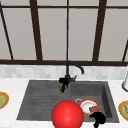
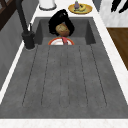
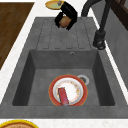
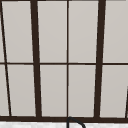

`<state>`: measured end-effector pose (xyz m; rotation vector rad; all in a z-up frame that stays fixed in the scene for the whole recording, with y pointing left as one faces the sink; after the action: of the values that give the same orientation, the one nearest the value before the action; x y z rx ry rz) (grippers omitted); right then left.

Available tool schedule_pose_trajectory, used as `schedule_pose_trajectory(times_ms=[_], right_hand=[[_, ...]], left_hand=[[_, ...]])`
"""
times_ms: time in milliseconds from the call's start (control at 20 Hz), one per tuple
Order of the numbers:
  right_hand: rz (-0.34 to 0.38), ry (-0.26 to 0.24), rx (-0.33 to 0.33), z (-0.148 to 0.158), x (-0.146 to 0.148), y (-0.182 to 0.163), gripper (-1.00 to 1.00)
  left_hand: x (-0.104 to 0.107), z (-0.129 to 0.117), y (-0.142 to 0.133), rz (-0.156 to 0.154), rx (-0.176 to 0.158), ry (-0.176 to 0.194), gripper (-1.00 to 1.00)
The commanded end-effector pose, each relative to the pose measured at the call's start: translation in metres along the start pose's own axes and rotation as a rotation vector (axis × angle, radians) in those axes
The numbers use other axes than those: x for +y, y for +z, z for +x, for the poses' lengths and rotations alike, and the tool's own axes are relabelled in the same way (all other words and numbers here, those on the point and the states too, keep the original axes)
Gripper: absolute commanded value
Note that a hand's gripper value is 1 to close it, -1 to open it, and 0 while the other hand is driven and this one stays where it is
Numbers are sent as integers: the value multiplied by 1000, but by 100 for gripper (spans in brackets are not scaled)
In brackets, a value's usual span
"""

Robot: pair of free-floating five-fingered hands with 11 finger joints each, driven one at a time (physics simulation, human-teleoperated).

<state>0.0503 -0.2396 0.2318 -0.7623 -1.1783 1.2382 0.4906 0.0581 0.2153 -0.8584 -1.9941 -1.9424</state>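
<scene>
My left hand (image 1: pixel 63 81) hangs just left of the black faucet (image 1: pixel 68 72), fingers curled round a brown round item (image 1: pixel 62 87). In the left side view this hand (image 2: pixel 60 20) holds the brown item (image 2: pixel 62 29) in the air before the basin. From the right, the hand (image 3: pixel 67 12) and the brown item (image 3: pixel 64 22) float over the ribbed drainboard (image 3: pixel 60 35). My right hand (image 1: pixel 98 118) hovers at the basin's front right corner, and in the left side view its fingers (image 2: pixel 119 6) look straight. A red-rimmed white plate (image 3: pixel 72 88) carrying a red block (image 3: pixel 63 95) lies in the basin.
A big red ball (image 1: pixel 67 114) sits low in the front view, over the sink's front edge. Yellow plates rest on the counter at left (image 1: pixel 2 99) and right (image 1: pixel 123 108). A white container (image 1: pixel 125 82) stands at the far right. Behind the sink is a window.
</scene>
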Motion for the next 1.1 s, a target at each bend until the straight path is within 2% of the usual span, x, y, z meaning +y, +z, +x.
schedule_pose_trajectory(times_ms=[0, 550, 800, 1050], right_hand=[[0, 0, 0, 0, 0, 0, 0], [0, 0, 0, 0, 0, 0, 0], [0, 0, 0, 0, 0, 0, 0], [0, 0, 0, 0, 0, 0, 0]], left_hand=[[-5, 15, 21, 19, 30, -3, 100], [-25, 51, 82, 25, 43, -4, 100], [-35, 70, 112, 38, 36, -7, 100], [-44, 85, 144, 35, 25, -7, 100]])
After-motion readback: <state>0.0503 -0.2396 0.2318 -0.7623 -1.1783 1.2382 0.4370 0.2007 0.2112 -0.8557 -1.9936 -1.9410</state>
